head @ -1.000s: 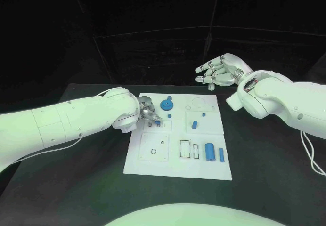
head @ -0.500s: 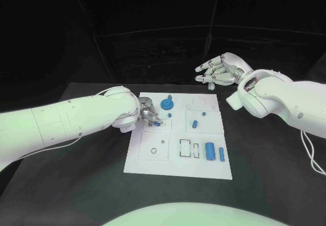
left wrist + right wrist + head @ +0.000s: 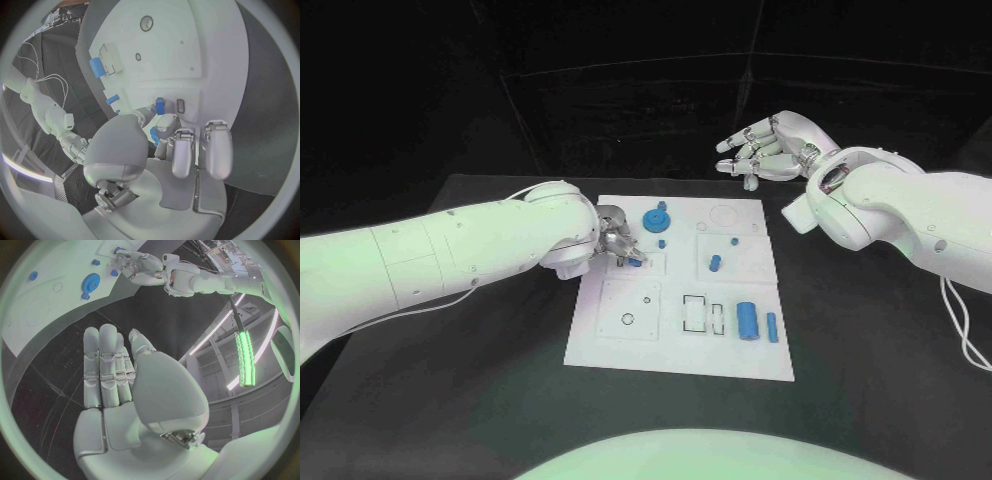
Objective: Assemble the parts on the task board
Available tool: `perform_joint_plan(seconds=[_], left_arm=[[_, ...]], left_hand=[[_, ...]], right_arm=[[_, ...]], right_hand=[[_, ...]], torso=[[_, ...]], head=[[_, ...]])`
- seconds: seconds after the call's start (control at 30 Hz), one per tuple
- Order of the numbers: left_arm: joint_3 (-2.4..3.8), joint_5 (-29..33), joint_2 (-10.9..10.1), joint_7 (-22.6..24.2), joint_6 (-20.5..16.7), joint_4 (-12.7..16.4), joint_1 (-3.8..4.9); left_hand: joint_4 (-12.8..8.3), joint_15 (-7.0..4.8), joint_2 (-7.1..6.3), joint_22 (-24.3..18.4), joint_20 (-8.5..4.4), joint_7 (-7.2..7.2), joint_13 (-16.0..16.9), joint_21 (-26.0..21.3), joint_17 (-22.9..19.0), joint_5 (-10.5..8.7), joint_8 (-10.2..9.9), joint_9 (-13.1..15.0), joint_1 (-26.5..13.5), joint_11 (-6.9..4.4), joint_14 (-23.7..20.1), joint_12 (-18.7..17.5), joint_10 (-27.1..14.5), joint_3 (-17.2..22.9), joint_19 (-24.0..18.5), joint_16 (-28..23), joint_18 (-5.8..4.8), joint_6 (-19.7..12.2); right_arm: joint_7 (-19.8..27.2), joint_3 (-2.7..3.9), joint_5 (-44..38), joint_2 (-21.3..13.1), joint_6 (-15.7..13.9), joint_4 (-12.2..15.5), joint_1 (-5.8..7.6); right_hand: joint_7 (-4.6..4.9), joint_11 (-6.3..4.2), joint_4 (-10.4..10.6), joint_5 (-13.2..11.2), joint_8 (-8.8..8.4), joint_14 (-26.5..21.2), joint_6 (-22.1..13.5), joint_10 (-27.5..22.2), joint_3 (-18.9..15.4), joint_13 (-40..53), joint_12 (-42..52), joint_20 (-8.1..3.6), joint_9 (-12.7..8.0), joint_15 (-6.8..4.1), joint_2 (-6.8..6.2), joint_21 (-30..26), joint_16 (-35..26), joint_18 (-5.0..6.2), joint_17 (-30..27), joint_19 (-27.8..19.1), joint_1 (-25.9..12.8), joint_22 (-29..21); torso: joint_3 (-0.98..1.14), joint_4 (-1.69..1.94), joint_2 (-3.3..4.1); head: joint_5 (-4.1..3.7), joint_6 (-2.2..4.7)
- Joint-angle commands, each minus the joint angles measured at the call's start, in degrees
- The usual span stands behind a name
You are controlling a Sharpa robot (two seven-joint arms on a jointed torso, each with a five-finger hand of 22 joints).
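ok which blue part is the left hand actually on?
The small blue piece at the task board's left edge, pinched in the left hand's fingers. The other blue parts, such as the large cylinder at lower right, lie untouched.

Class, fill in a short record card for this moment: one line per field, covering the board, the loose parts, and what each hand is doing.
Surface: black table
Task board: white plate in the middle of the table
Left hand: left hand over the board's left side, pinching a small blue part
Right hand: right hand raised beyond the board's far right corner, fingers apart, holding nothing
Round part: blue gear-like disc near the far edge
Near right parts: blue cylinder with a thin blue pin beside it
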Motion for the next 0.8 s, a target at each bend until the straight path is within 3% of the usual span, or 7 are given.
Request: perform_joint_plan(seconds=[0.03, 0.37, 0.8], left_arm=[[-0.16, -0.5, 0.4, -1.4, 2.3, -0.3, -0.16], [-0.15, -0.5, 1.5, -2.5, 3.2, -1.4, -0.14], [-0.15, -0.5, 2.5, -3.0, 3.0, -2.3, -0.12]], left_hand=[[-8.6, -0.09, -0.07, 3.1, 0.01, -0.5, -0.2, -0.2, 15.1, 0.09, 0.4, 0.1, -0.9, -0.25, 6.0, -0.1, 0.4, 9.2, 2.0, 0.2, -1.02, 0.1], [-5.8, -0.66, -1.42, 3.3, -0.45, -1.52, 0.4, -0.2, 15.1, -0.23, 1.8, 1.1, -5.6, -1.01, 6.0, 0.8, 1.2, 6.6, 2.1, 0.2, -1.05, 1.8], [-3.8, -1.07, -1.47, 3.6, -0.86, -2.07, 1.1, -0.2, 15.1, -0.29, 2.9, 1.7, -8.1, -1.47, 6.0, 1.7, 1.7, 3.9, 2.2, 0.2, -1.09, 2.9]], right_arm=[[0.4, 0.04, -0.1, 0.1, 0.3, 0.1, 0.12], [0.4, 0.04, -0.1, 0.3, 0.4, 0.0, 0.12], [0.4, 0.04, -0.1, 0.5, 0.4, 0.0, 0.12]], right_hand=[[0.01, -0.05, 0.3, 0.4, 0.18, 0.4, 0.4, 0.0, 0.1, 0.0, -0.2, 0.06, 0.0, -0.13, 0.04, -0.3, -0.3, 0.28, -0.1, -0.2, -0.8, -0.1], [0.0, -0.05, 0.4, 0.4, 0.2, 0.4, 0.4, 0.0, 0.1, -0.1, -0.2, 0.06, 0.0, -0.13, 0.03, -0.4, -0.4, 0.28, -0.1, -0.2, -0.8, -0.1], [0.0, -0.05, 0.4, 0.4, 0.2, 0.4, 0.4, 0.0, 0.1, -0.1, -0.2, 0.06, 0.0, -0.13, 0.03, -0.4, -0.4, 0.28, -0.1, -0.2, -0.8, -0.1]], torso=[[0.04, -0.03, -0.02], [0.04, -0.1, 0.03], [0.02, -0.05, 0.02]], head=[[0.07, 0.01], [0.0, -0.02], [-0.1, -0.28]])
